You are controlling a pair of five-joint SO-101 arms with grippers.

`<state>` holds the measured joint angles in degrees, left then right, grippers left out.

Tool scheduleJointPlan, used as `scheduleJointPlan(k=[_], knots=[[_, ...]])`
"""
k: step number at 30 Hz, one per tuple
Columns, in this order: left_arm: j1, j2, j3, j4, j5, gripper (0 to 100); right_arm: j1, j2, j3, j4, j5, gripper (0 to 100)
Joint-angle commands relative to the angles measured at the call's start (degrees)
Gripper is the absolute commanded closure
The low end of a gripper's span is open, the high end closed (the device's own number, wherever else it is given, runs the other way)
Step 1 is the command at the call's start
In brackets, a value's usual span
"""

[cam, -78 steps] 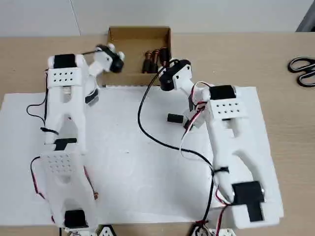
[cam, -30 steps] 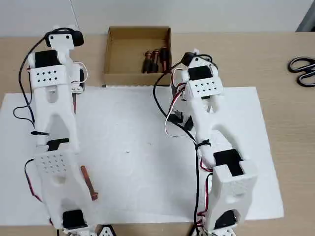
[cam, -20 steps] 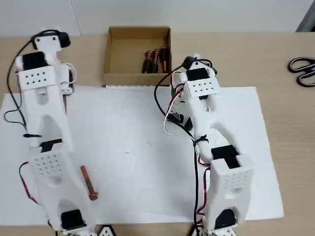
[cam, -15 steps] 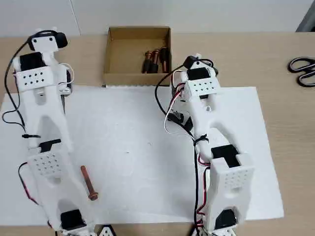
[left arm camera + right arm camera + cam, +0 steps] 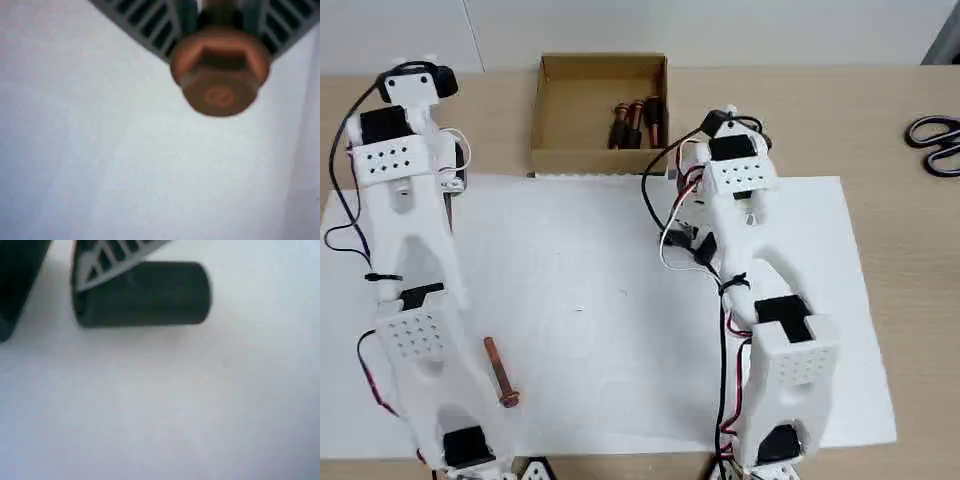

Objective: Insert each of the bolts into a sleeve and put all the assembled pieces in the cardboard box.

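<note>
Bolt (image 5: pixel 498 372) lies loose on white sheet (image 5: pixel 580 300), scissors (image 5: pixel 932 143) well apart.

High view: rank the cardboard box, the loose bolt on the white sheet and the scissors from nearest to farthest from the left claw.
From the left claw, which grips another bolt:
1. cardboard box, close on its right, at the back of the table.
2. loose bolt, at the front of the sheet, beside that arm's base.
3. scissors, at the far right edge.
</note>
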<state>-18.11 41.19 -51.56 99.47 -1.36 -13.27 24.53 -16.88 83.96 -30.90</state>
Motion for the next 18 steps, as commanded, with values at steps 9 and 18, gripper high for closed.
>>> scheduleJointPlan(k=[9,18], knots=[[0.0,-0.97,-2.42,0.7,0.18,99,0.31,-5.85,1.32,0.92,1.14,76.8],[0.0,-0.97,-2.42,0.79,0.18,99,0.66,-3.21,5.54,0.75,0.97,76.8]])
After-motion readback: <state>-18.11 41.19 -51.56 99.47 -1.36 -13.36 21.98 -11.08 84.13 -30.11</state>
